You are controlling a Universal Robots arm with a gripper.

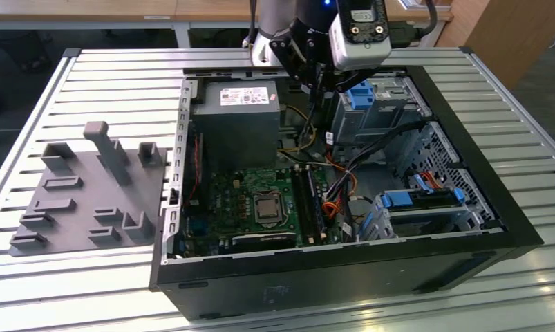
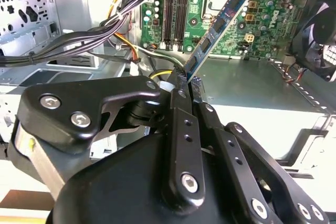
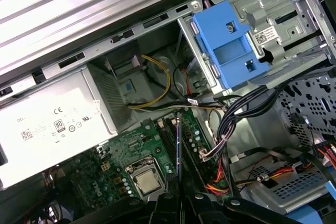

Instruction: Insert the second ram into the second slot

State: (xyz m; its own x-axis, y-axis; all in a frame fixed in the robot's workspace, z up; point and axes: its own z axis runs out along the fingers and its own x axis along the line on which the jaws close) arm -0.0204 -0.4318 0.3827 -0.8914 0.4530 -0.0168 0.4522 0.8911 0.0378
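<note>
The thin dark-blue circuit-board stick (image 2: 218, 30) carries black chips and a pale label. The jointed metal gripper (image 2: 186, 83) is matte black, the flat motherboard (image 2: 262, 27) green, the plastic drive bracket (image 3: 223, 45) light blue, and the ribbed table (image 1: 111, 83) silvery.

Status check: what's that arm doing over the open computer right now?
Gripper shut on the second ram. Ram in the air, clear of the memory slots. Cable bundle near them.

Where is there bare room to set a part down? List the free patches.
Free: the slatted table on the exterior view's left, around the grey fixture tray. Crowded: inside the case, where cables run between motherboard and drive cages; the end effector holds the ram over it.
</note>
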